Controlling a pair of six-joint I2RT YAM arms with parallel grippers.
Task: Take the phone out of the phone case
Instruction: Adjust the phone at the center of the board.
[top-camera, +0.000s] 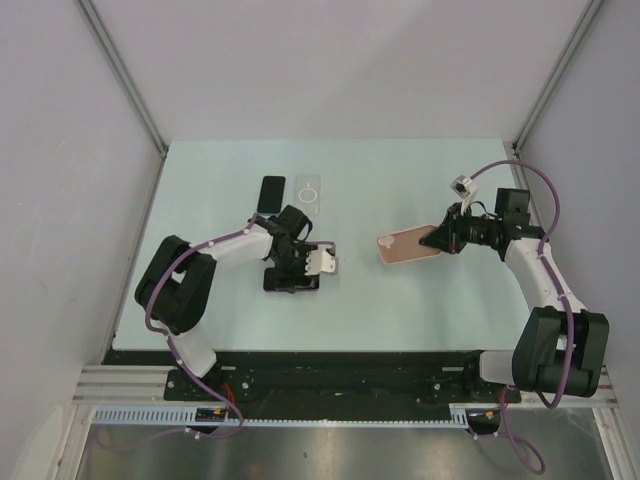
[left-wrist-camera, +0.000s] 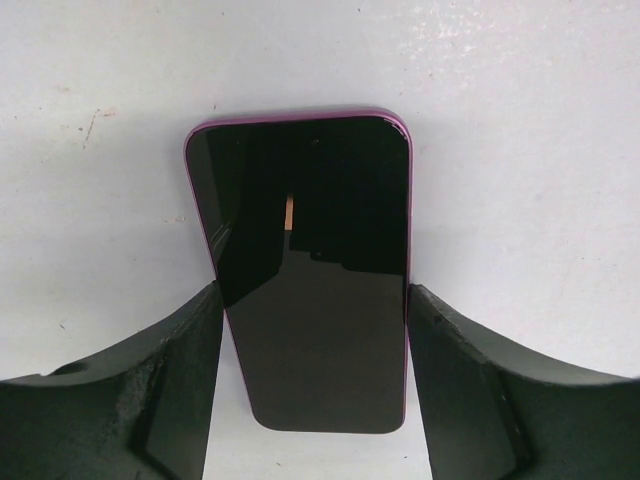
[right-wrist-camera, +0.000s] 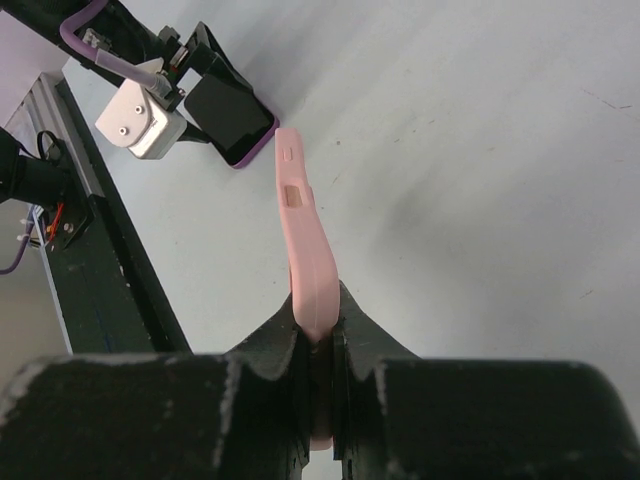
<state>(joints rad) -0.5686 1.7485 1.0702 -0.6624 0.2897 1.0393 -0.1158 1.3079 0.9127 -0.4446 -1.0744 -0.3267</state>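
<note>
A phone (left-wrist-camera: 305, 250) with a black screen and a purple rim lies flat on the table, also seen from the right wrist (right-wrist-camera: 238, 122). My left gripper (left-wrist-camera: 312, 300) straddles it, and its fingertips (left-wrist-camera: 205, 320) touch both long edges. In the top view the left gripper (top-camera: 300, 262) is low over the phone (top-camera: 290, 280) at centre-left. My right gripper (right-wrist-camera: 320, 335) is shut on one end of a pink phone case (right-wrist-camera: 300, 240), which sticks out edge-on. From above, the case (top-camera: 405, 247) hangs over the table in the right gripper (top-camera: 440, 240), apart from the phone.
A second black phone (top-camera: 270, 193) and a clear case (top-camera: 310, 193) lie side by side behind the left arm. Grey walls with metal posts enclose the pale green table (top-camera: 400, 180). A black rail (top-camera: 330, 365) runs along the near edge.
</note>
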